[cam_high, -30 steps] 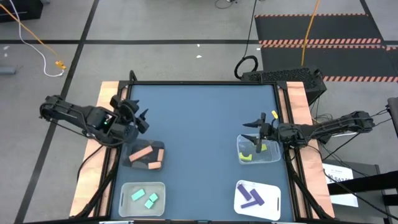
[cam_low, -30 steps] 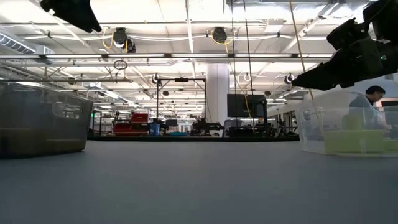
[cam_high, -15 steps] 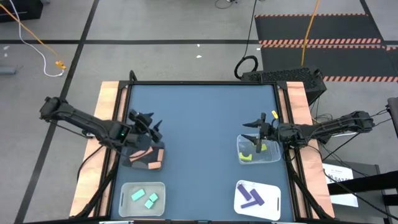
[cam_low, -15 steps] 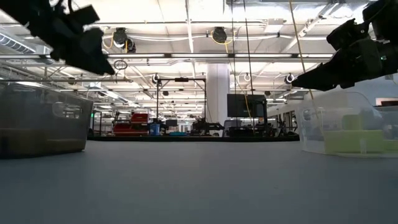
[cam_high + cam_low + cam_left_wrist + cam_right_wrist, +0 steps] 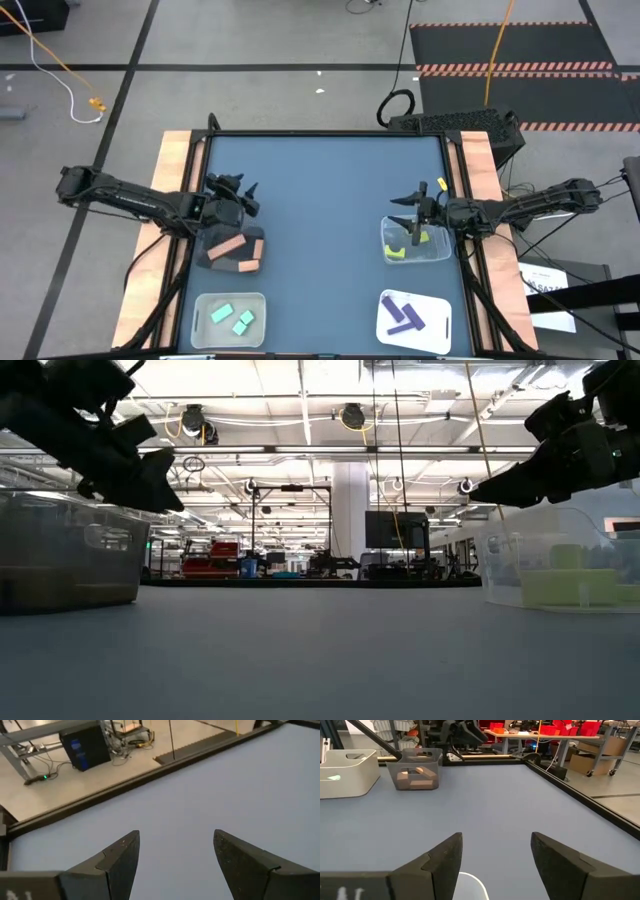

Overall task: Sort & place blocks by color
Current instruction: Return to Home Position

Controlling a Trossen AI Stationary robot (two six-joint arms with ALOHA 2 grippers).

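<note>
Right now you have nothing loose to chase on the counter: the salmon blocks lie in the dark bin, the mint blocks in the pale bin, the purple blocks on the white tray and the yellow-green blocks in the clear bin. Your left claw hovers just beyond the dark bin's far rim, fingers spread and empty; your right claw hangs over the far edge of the clear bin, likewise spread with nothing between its fingers. The sort looks finished, so only parking the arms seems left. Should you need to re-seat a piece, expect it to be light, rigid and smooth-faced, likely to skid or tip if nudged. Pinch it across two flat parallel faces, take bent pieces by a straight leg, and come straight down so the bin walls do not catch a finger.
</note>
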